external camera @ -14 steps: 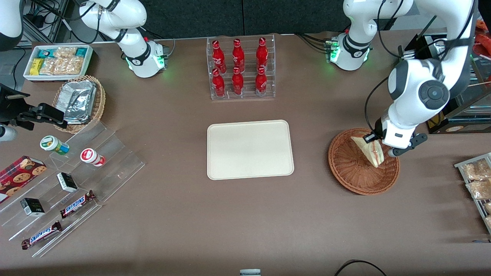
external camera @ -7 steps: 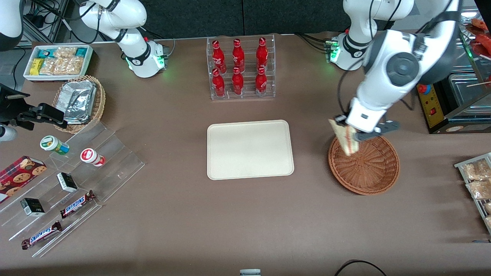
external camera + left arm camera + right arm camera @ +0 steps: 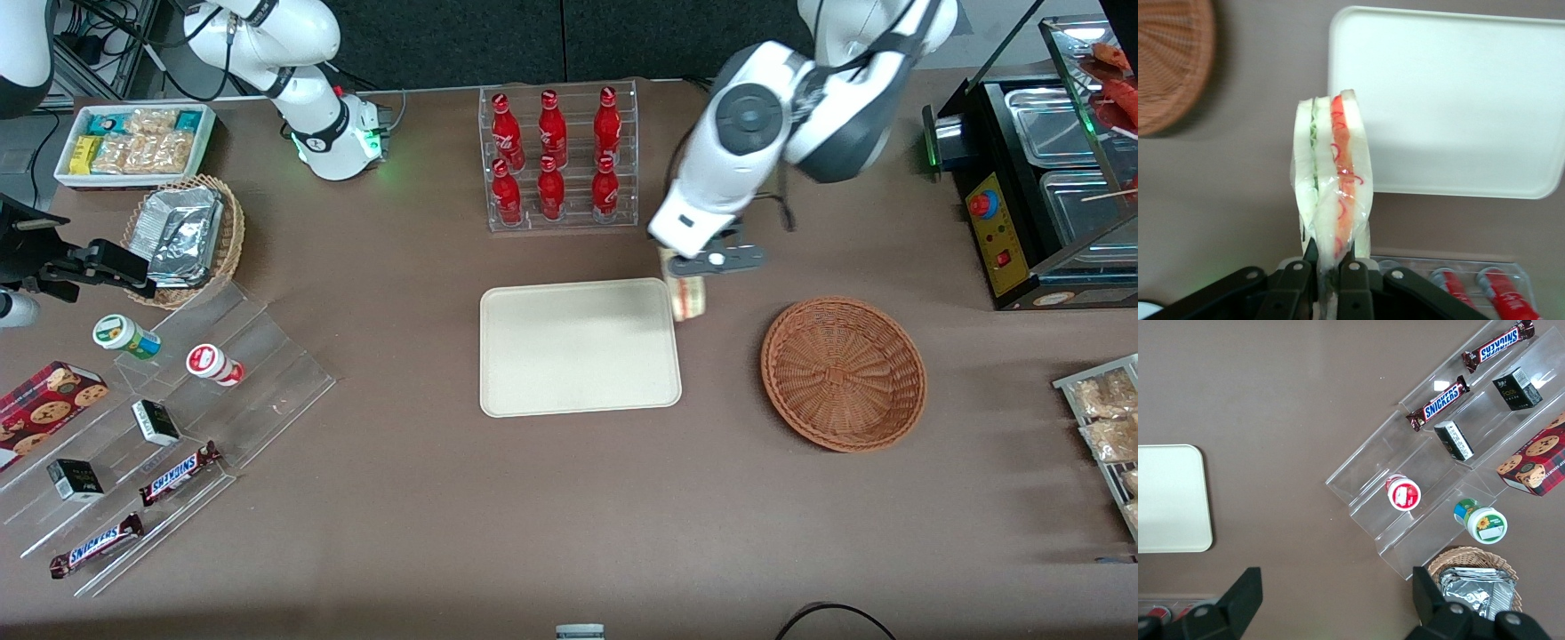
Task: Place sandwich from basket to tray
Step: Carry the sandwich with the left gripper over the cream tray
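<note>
Since a second ago the gripper (image 3: 686, 267) has carried the sandwich (image 3: 688, 298) out of the basket (image 3: 843, 373), now bare, and toward the tray (image 3: 578, 347). Its jaws stay clamped on one end of the wedge, which hangs below them in the air, long axis pointing down. In the wrist view the sandwich (image 3: 1333, 180) hangs just off the tray's (image 3: 1451, 100) rim, at the corner nearest the bottle rack (image 3: 558, 160) and basket. What remains, I judge, is a short move over the tray, then lowering.
</note>
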Robot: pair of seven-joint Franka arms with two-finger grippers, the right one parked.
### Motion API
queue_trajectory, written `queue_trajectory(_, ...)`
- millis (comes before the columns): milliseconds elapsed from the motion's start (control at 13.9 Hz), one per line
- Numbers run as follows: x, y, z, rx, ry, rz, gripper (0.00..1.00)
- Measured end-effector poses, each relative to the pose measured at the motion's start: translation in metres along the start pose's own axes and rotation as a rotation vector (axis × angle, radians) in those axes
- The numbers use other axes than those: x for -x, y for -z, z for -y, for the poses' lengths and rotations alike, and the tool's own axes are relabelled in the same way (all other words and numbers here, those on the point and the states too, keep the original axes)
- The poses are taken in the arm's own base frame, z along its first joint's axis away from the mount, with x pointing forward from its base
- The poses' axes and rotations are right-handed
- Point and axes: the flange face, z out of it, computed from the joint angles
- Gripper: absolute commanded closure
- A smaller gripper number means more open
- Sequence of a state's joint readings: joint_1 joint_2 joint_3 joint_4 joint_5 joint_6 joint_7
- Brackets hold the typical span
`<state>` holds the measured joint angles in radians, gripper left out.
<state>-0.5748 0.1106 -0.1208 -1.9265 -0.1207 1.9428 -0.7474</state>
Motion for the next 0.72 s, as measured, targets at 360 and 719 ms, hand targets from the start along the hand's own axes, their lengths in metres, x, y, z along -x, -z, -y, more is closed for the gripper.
queue_trajectory(360,-0.007,-0.068,-0.068,0.014,-0.027,0.002,1.00)
queue_trajectory(719,-0.018,-0.113,-0.094,0.044,-0.040,-0.020,1.00)
